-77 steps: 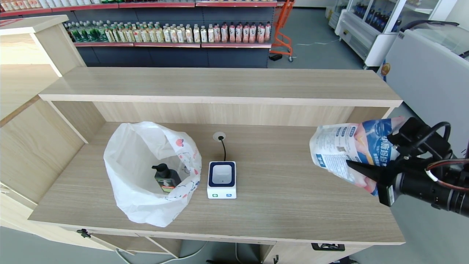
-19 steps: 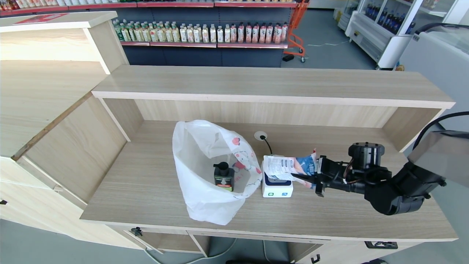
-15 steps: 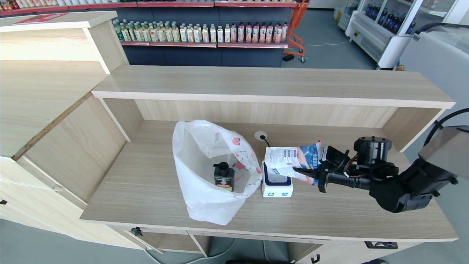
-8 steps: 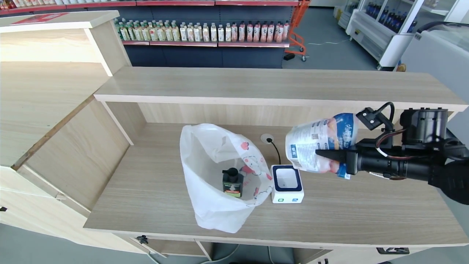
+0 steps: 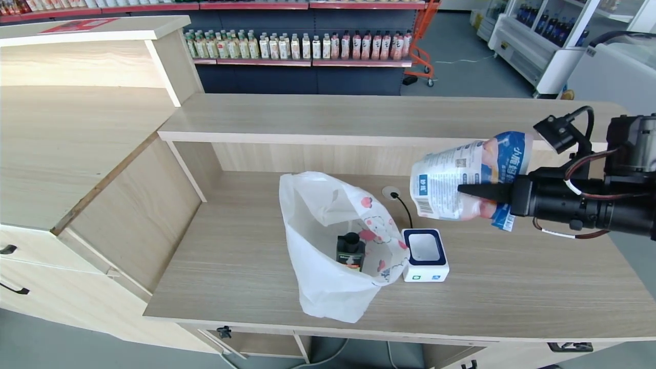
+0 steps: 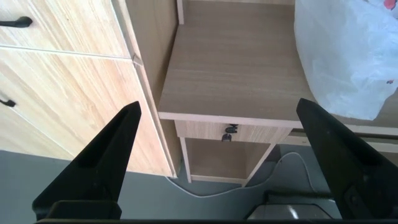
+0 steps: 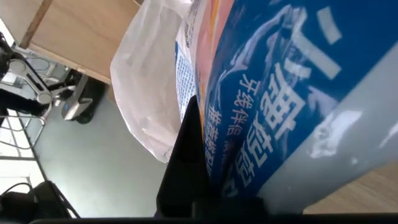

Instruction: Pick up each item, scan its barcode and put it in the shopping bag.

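My right gripper [image 5: 464, 187] is shut on a white and blue pouch [image 5: 456, 177], held in the air above and to the right of the scanner [image 5: 424, 253]. In the right wrist view the pouch [image 7: 280, 106] presses against a black finger [image 7: 188, 165]. The white shopping bag [image 5: 328, 277] stands open left of the scanner, with a dark pump bottle [image 5: 350, 250] inside. My left gripper [image 6: 217, 155] hangs open and holds nothing, above and in front of the counter's left front corner, with the bag [image 6: 348, 56] in sight.
The scanner's black cable [image 5: 405, 207] runs to a grommet at the back of the wooden counter [image 5: 512, 287]. A raised ledge [image 5: 359, 115] borders the back. Drawer fronts [image 6: 56, 81] stand left of the counter. Store shelves with bottles [image 5: 307, 46] lie beyond.
A second ago the pouch lay low over the scanner; my right gripper has since lifted it up and to the right. The head camera has also shifted.
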Available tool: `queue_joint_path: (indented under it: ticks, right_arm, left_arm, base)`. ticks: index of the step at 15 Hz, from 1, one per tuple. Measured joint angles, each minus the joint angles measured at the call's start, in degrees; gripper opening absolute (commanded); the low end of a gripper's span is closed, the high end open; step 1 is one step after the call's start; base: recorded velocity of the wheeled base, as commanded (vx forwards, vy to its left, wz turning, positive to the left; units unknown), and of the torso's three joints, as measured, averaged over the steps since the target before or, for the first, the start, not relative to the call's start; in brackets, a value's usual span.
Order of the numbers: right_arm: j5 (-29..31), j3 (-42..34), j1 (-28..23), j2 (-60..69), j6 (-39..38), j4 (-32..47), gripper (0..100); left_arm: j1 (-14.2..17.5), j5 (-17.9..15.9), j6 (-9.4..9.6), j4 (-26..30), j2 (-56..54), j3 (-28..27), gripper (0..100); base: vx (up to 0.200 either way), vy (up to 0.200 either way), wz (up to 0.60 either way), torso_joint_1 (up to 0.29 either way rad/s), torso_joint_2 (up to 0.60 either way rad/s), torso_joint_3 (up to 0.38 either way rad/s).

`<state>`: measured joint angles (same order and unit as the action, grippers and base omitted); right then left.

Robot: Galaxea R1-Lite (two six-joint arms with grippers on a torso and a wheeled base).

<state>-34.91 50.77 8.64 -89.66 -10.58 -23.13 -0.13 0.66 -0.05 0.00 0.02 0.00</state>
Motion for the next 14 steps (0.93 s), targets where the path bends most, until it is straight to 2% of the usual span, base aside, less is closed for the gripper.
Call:
queue_joint_path:
  ticks: [3,7,14]
  right_arm:
    - [0.0,7.7,2.1,-1.9,-3.8,7.5,0]
    - [2.8,15.7,7.7,-6.2,-17.8,12.0,0]
    - [4.3,16.6,16.9,-13.4,-28.3,10.7,0]
  left_arm:
    - [0.0,0.0,0.0,0.0,0.0,0.0,100]
    - [0.0,0.0,0.0,0.0,0.0,0.0,100]
    - [0.0,0.0,-0.02,0.0,0.0,0.0,100]
  base:
    - [0.0,0.0,0.0,0.0,0.0,0.0]
    - [0.0,0.0,0.0,0.0,0.0,0.0]
    - [0.0,0.0,0.0,0.0,0.0,0.0]
